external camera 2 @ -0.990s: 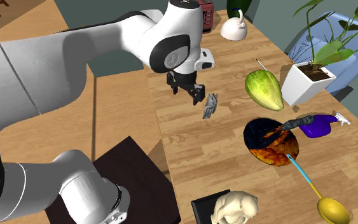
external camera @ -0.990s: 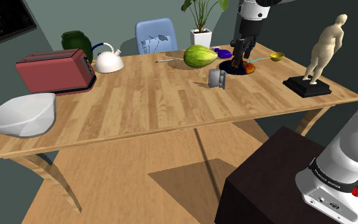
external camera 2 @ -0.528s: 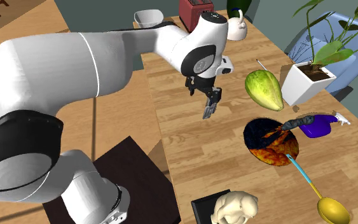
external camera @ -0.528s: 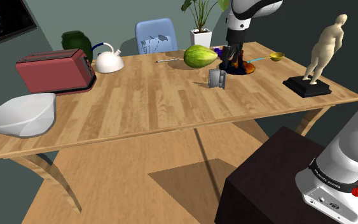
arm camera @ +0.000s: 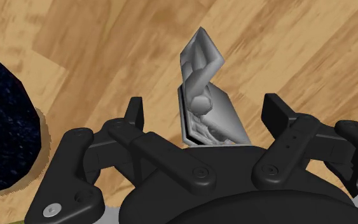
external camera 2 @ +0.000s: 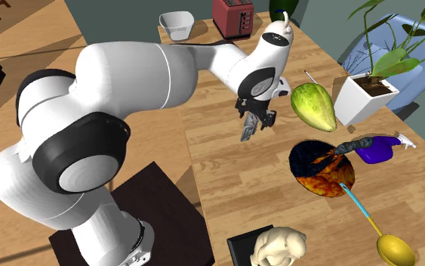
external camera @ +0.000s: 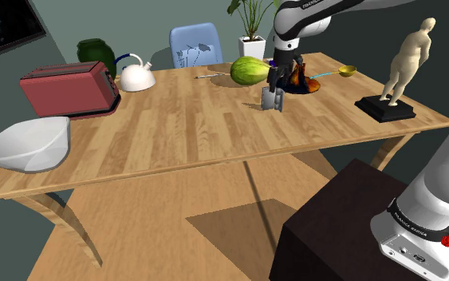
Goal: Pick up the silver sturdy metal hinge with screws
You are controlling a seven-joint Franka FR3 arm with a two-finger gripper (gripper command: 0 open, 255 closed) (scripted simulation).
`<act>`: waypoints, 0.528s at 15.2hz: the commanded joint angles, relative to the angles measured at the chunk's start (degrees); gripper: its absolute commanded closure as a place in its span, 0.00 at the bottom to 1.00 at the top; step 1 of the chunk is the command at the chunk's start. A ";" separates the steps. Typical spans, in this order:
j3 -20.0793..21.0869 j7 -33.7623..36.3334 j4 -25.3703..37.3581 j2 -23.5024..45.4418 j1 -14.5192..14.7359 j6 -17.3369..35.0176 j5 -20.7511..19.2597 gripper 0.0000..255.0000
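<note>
Lettering first: there's small white print on the dark band (external camera: pixel 419 226) around the arm's lowest joint, down by the stand, but it's too fine to read for certain.

Now the claw. The gripper (arm camera: pixel 204 113) is spread wide. Its black fingers (arm camera: pixel 134 113) stand well apart, one on each side of the grey hinge (arm camera: pixel 204 95). Neither is touching it, and bare wood shows in both gaps. So the hinge is bracketed but not held.

The hinge itself stands on edge on the wooden table (external camera: pixel 183 128), its two leaves folded at an angle. It sits closer to the table's near edge than the far one, just in front of the green fruit (external camera: pixel 249 70) and the dark plate (external camera: pixel 298 82). From the shoulder view, the claw hangs straight over it with its fingertips down around the hinge's top.
</note>
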 commanded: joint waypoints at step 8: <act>0.03 -0.27 -2.40 1.75 0.00 4.14 0.23 1.00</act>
